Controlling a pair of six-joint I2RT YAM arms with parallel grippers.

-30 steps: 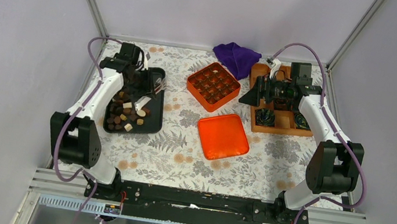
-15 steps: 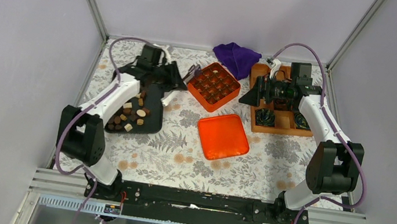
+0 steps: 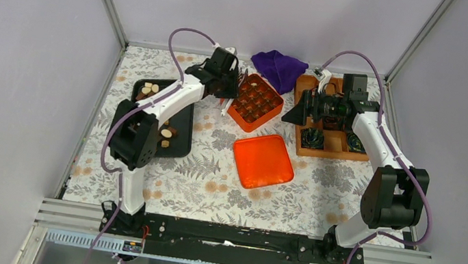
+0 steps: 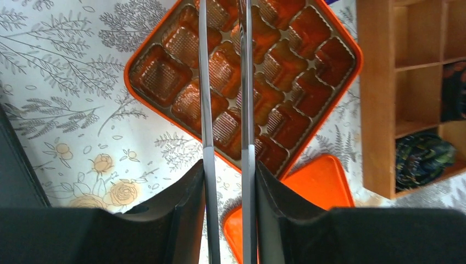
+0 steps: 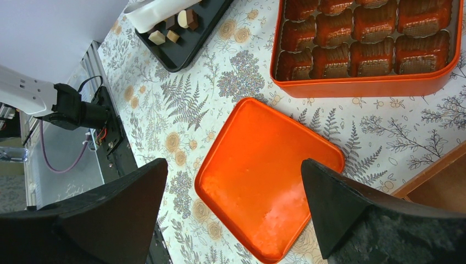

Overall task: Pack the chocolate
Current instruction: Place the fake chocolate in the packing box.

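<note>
Your left gripper hangs over the orange box. Its two thin fingers are close together, and you cannot tell if a piece sits between the tips. Your right gripper is wide open and holds nothing. The chocolate lies on the black tray, left of the box.

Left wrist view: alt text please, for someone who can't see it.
The left tool reaches its metal fingers, close together, over an open orange box of ribbed cells; their tips run out of frame. An orange lid lies beside it, a wooden rack to the right, on a floral tablecloth.
</note>
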